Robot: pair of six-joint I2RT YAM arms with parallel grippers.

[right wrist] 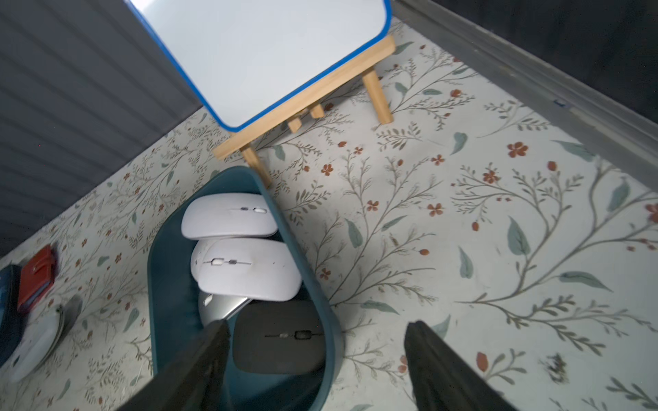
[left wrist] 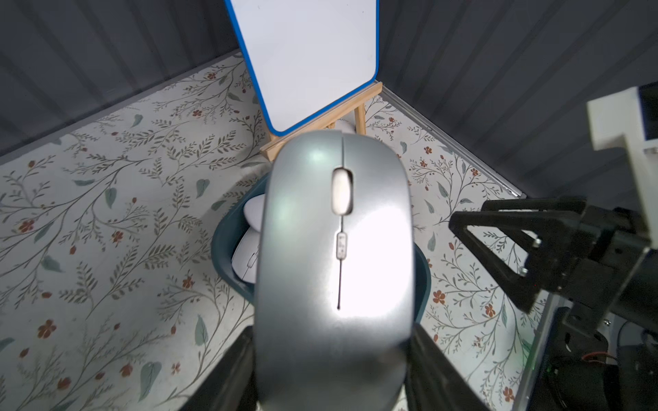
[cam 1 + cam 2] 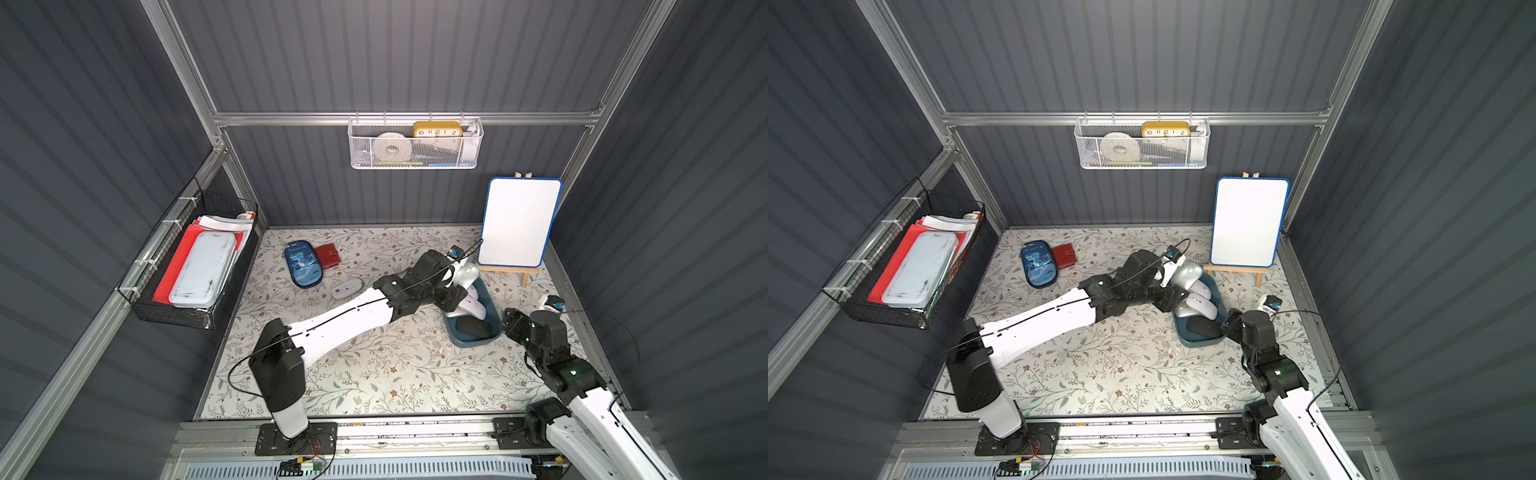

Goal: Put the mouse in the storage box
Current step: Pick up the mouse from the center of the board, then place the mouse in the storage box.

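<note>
My left gripper (image 2: pixel 331 334) is shut on a silver mouse (image 2: pixel 334 267), one finger on each long side. It holds the mouse (image 3: pixel 467 276) in the air over the far end of the teal storage box (image 3: pixel 478 343) by the right edge of the table. In the box (image 1: pixel 171 270) lie three white mice (image 1: pixel 249 267), a silver one (image 1: pixel 220 306) and a black one (image 1: pixel 281 334). My right gripper (image 1: pixel 318 325) is open in the air just to the right of the box, with nothing gripped. Another pale mouse (image 3: pixel 347 288) lies on the table mid-left.
A whiteboard on a wooden easel (image 3: pixel 519 222) stands just behind the box. A blue pencil case (image 3: pixel 304 264) and a red wallet (image 3: pixel 328 255) lie at the back left. A black wire basket (image 3: pixel 191 266) hangs on the left wall, a white mesh basket (image 3: pixel 415 143) on the back wall.
</note>
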